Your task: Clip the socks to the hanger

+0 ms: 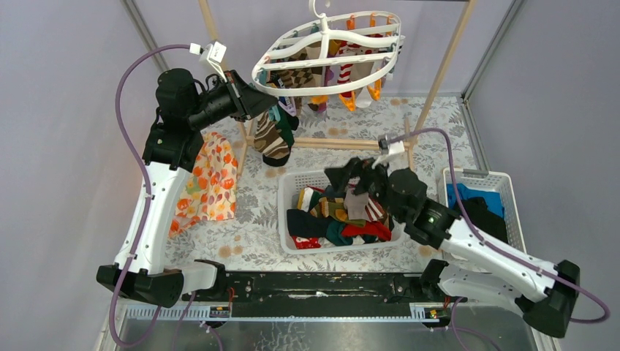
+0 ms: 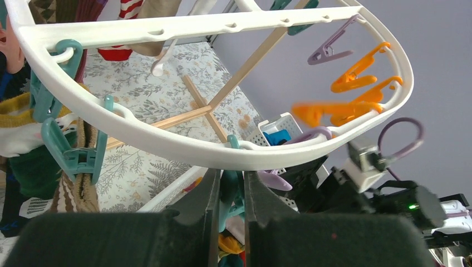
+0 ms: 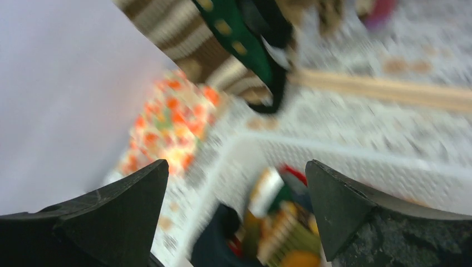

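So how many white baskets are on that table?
2. The middle basket is full of socks; the right-edge basket holds blue and black clothes.

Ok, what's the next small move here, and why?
Probably lower the right gripper into the white basket and take one sock: its jaws stand open and empty above the sock pile, while the left gripper pinches a teal clip at the rim of the hanger.

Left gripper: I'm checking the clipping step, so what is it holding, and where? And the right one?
Left gripper is shut on a teal clip, pinching its sides just below the hanger. Right gripper is open and holds nothing.
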